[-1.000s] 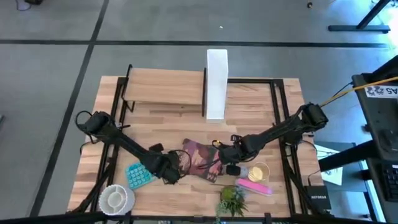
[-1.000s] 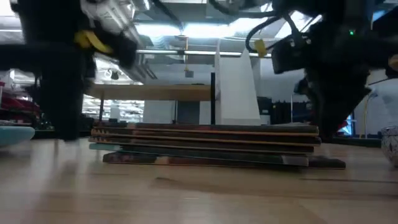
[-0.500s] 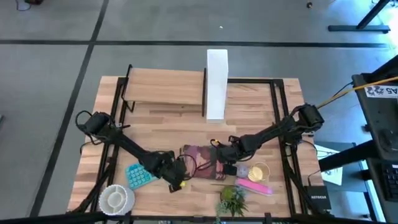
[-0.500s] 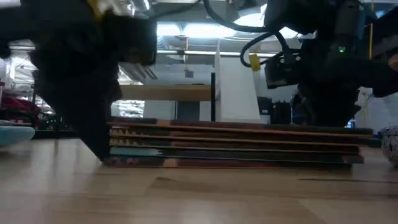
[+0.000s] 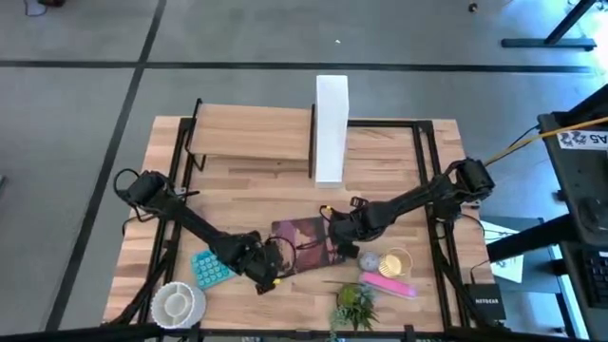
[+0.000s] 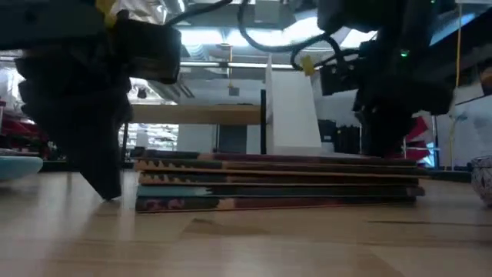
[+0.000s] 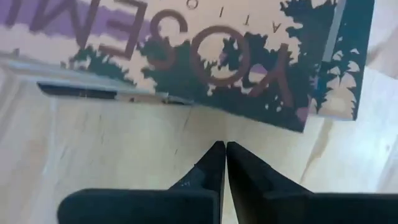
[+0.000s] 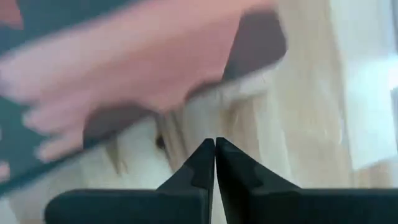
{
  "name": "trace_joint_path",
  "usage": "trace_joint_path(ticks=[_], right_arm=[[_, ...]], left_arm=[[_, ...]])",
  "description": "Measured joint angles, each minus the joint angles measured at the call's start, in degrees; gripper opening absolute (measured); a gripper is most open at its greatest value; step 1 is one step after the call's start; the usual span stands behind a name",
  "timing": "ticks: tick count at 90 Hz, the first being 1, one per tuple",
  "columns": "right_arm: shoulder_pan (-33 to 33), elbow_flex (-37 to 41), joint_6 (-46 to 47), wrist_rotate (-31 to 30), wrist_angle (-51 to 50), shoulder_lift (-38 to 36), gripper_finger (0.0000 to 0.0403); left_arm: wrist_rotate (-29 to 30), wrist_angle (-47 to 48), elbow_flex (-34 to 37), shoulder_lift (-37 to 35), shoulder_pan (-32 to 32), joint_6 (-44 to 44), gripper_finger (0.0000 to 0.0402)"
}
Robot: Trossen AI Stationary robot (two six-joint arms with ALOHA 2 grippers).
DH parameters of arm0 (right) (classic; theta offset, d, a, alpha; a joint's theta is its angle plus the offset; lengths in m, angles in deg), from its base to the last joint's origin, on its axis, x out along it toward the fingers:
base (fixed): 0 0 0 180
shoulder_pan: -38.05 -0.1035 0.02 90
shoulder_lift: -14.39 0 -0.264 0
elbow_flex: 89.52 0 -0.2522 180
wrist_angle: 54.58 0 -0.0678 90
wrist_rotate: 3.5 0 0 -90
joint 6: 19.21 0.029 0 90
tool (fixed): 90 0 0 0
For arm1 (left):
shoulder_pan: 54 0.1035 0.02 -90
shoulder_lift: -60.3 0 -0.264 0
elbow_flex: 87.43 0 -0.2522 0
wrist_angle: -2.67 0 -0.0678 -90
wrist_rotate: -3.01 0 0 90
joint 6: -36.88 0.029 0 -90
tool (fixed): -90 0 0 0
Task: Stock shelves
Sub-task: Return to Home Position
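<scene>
The shelves (image 5: pixel 252 133) were set at the table's far left, well behind both grippers. The left gripper (image 5: pixel 270 276), fingers pressed together and empty, was held just beside the stack of books (image 5: pixel 302 242). The right gripper (image 5: pixel 335 237), likewise closed and empty, was positioned at the stack's right edge.

Left arm (image 5: pixel 195 223) and right arm (image 5: pixel 408 201): matte black, built from slender tubular links joined by rounded housings. The bulkiest housing of each sits at the tabletop's (image 5: pixel 380 161) 9 o'clock and 3 o'clock edges respectively. Each wrist block carries a small yellow tag (image 6: pixel 307 65) and looping black cables (image 6: pixel 244 31). A green indicator light (image 6: pixel 403 54) shows on the right wrist block. The fingers (image 7: pixel 208 174) are black, smooth and wedge-shaped, tapering to points.
</scene>
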Motion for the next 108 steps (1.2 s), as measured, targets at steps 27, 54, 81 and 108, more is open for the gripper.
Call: trace_joint_path(ticks=[27,54,81,108], right_arm=[[0.00,2.79,1.16,5.76,9.45,0.00,0.0000],[-0.10,2.60,5.38,4.98,9.50,0.00,0.0000],[-2.74,-0.09,0.99,0.57,2.47,-7.66,0.0000],[-7.05,3.73,-5.14,-5.23,3.18,-28.42,0.0000]], left_arm=[[1.27,-13.31,0.00,2.49,0.52,2.40,0.0000],[2.74,-6.63,-0.02,0.92,1.46,5.05,0.0000],[7.19,2.62,0.11,-9.49,-0.56,3.53,0.0000],[19.88,11.91,0.07,-29.13,-5.22,3.86,0.0000]])
